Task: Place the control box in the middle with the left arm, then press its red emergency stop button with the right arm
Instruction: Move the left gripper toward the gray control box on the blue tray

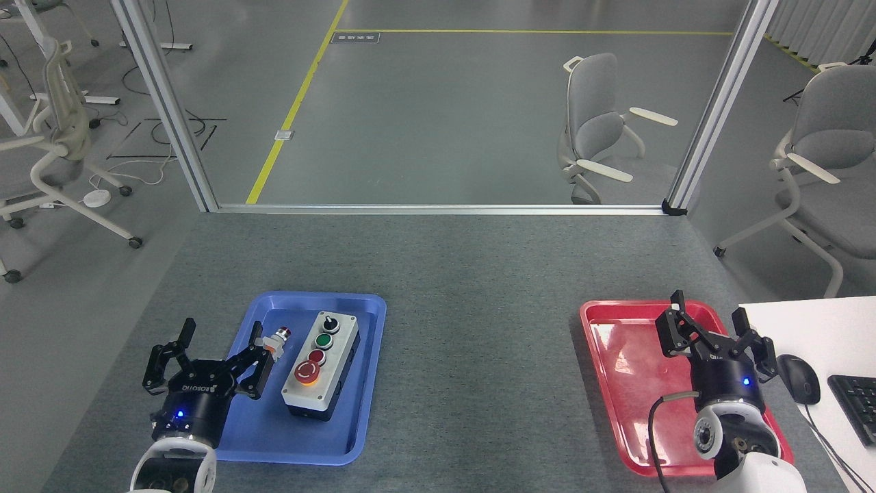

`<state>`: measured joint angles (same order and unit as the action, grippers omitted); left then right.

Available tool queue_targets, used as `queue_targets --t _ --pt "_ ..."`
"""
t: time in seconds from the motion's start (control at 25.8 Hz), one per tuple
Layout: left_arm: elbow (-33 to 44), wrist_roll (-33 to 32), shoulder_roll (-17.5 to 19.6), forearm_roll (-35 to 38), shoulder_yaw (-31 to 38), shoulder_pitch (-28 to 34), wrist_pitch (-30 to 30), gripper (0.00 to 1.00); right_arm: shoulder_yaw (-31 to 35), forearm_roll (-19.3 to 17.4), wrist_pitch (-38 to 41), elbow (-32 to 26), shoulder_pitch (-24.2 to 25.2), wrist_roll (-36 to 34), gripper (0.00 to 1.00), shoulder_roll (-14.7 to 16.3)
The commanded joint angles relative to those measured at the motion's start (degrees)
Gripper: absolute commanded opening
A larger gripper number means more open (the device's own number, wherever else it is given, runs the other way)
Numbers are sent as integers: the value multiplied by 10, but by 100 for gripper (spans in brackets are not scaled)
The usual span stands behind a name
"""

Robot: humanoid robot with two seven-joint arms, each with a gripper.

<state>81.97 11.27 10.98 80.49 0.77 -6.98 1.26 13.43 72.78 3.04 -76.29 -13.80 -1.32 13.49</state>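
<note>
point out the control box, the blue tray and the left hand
control box (320, 364), head view, on its light grey top beside the row of buttons
blue tray (301, 438), head view, on the bare floor of the tray in front of the box
left hand (213, 351), head view, midway between its open fingertips

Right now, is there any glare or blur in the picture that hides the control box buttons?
Head view: the control box is sharp and evenly lit, all four controls readable; glare shows only on the red tray; shadows are soft; the frame posts lean outward, a wide-lens effect.
</note>
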Motion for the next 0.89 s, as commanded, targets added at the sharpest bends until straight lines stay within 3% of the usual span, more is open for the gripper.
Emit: queue_targets --t 0.0,0.46,0.85 --pt "-1 1 0 1 0 -1 0 99 0 0 -1 0 0 2 98 0" --pt "12 11 -4 -2 -2 1 9 99 0 -1 -1 0 0 2 98 0" --pt "11 44 -16 19 -53 63 11 99 -3 -1 1 0 2 2 98 -2"
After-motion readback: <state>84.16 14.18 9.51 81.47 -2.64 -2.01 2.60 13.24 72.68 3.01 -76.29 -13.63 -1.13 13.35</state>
